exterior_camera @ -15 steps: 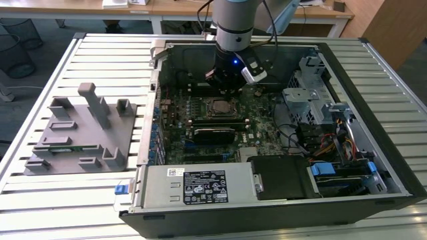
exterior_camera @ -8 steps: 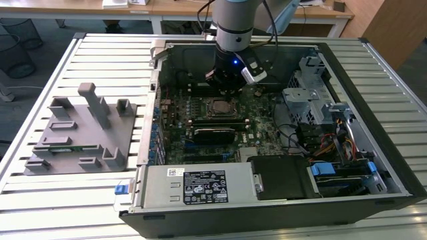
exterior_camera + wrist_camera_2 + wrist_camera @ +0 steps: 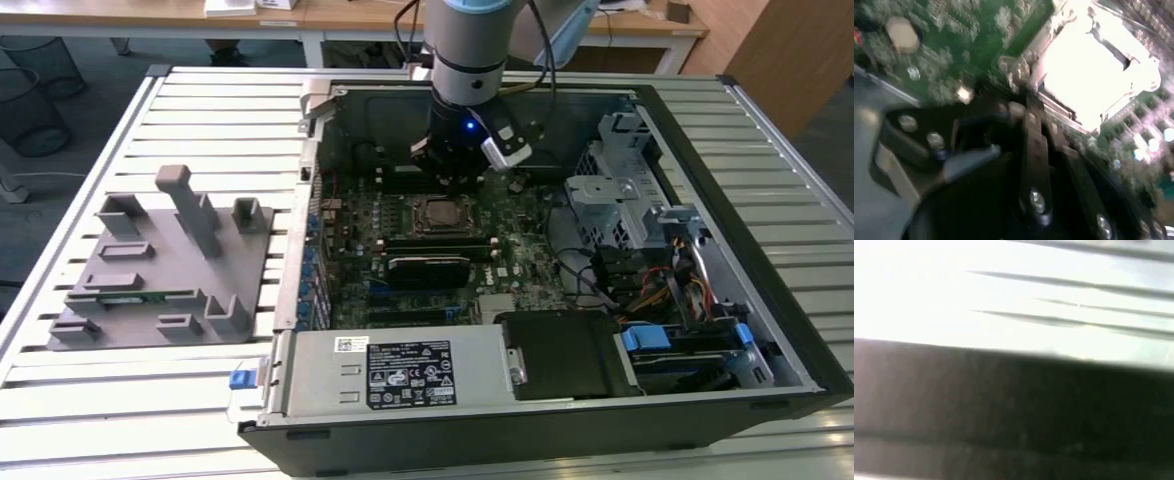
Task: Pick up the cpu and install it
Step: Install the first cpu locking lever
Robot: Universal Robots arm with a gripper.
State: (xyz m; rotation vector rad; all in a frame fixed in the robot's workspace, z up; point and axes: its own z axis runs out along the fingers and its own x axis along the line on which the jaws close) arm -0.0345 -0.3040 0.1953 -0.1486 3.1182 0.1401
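The gripper (image 3: 451, 178) is hanging inside the open case (image 3: 747, 180), just above the socket (image 3: 442, 214) on the motherboard (image 3: 521, 250). Whether its fingers are apart or together, I cannot tell. In the second wrist view a bright square face is glaring within the socket frame (image 3: 1094, 70); judging by that, the cpu (image 3: 1089, 75) is probably sitting in the socket already, so the carrying seems done. Whether the retaining frame is being left unlatched is unclear.

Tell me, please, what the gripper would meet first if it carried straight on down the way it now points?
Probably the motherboard just behind the socket frame; the gripper hangs above that spot inside the computer case, though depth is hard to judge.
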